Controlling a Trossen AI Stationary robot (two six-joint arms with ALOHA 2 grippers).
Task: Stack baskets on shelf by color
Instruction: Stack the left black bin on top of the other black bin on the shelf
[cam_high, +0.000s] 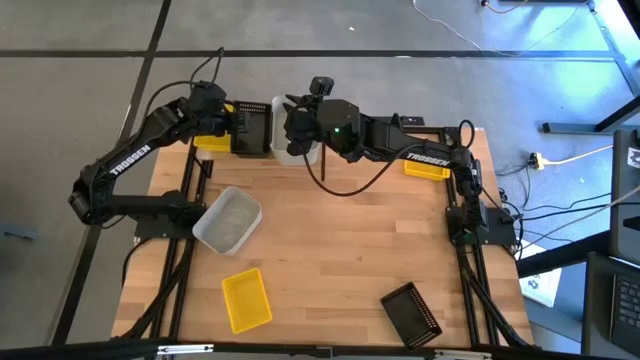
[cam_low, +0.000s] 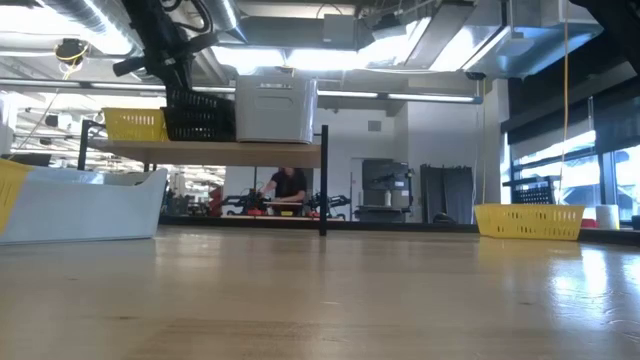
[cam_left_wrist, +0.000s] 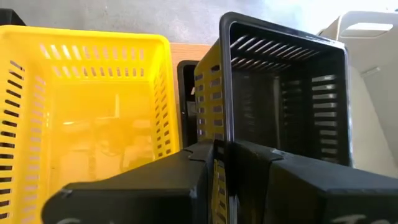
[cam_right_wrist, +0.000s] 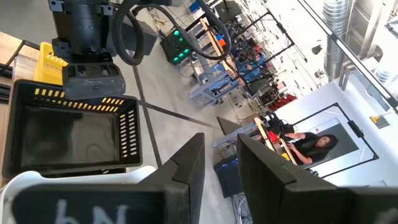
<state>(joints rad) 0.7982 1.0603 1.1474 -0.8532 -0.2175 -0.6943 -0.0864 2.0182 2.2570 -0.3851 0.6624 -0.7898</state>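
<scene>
On the shelf (cam_low: 240, 152) at the table's far left, a yellow basket (cam_low: 135, 124), a black basket (cam_low: 200, 115) and a white basket (cam_low: 275, 110) stand side by side on their bottoms. My left gripper (cam_high: 235, 122) is shut on the black basket (cam_left_wrist: 280, 93), with the yellow one (cam_left_wrist: 81, 106) right beside it. My right gripper (cam_high: 290, 125) hovers part open well above the white basket (cam_high: 297, 152), its fingers (cam_right_wrist: 186, 168) showing floor and a dark box between them. My left gripper pinches the black basket's side wall (cam_left_wrist: 225, 112), the one next to the yellow basket, just under the rim. One finger is inside the basket and one outside. The fingers come slanting down from the table's left. The basket's bottom is on the shelf board.
Loose on the tabletop lie a white basket (cam_high: 228, 220) at the left, a yellow basket (cam_high: 245, 298) near the front, a black basket (cam_high: 410, 312) at the front right and another yellow basket (cam_high: 427, 166) at the far right. A person (cam_low: 285, 190) is in the room behind.
</scene>
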